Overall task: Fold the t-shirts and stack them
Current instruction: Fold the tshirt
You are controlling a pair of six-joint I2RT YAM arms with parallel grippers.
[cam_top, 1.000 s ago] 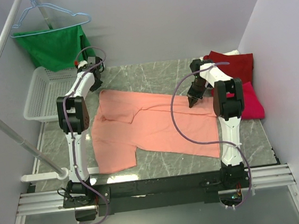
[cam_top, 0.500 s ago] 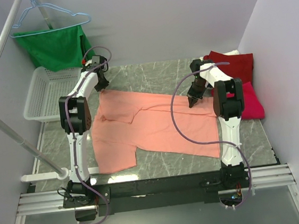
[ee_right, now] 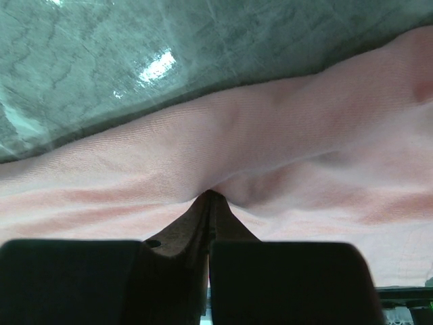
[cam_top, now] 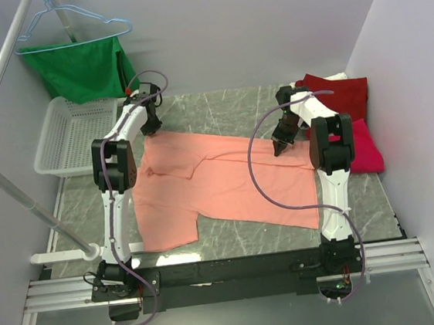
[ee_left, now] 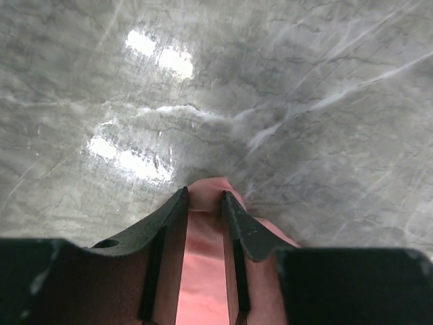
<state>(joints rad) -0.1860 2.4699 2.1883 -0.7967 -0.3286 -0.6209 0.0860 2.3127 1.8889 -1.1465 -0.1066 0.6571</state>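
A: Counting three t-shirts here, or just two?

B: Three. One salmon-pink t-shirt (cam_top: 219, 182) spread flat in the middle of the table (cam_top: 219, 104). One dark red t-shirt (cam_top: 346, 94) and one crimson-pink t-shirt (cam_top: 367, 150) over by the right wall, just beside each other.

A: And the two grippers?

B: Left gripper (ee_left: 204, 196) parted a little at the salmon-pink t-shirt's far left corner, cloth tip lying between the fingers. Right gripper (ee_right: 208, 196) clamped tight, pinching a pucker near the far right edge of that same shirt.

A: Anything else around?

B: One white basket (cam_top: 51, 153) at the left. One green garment (cam_top: 79, 68) on one blue hanger (cam_top: 114, 20) behind it.
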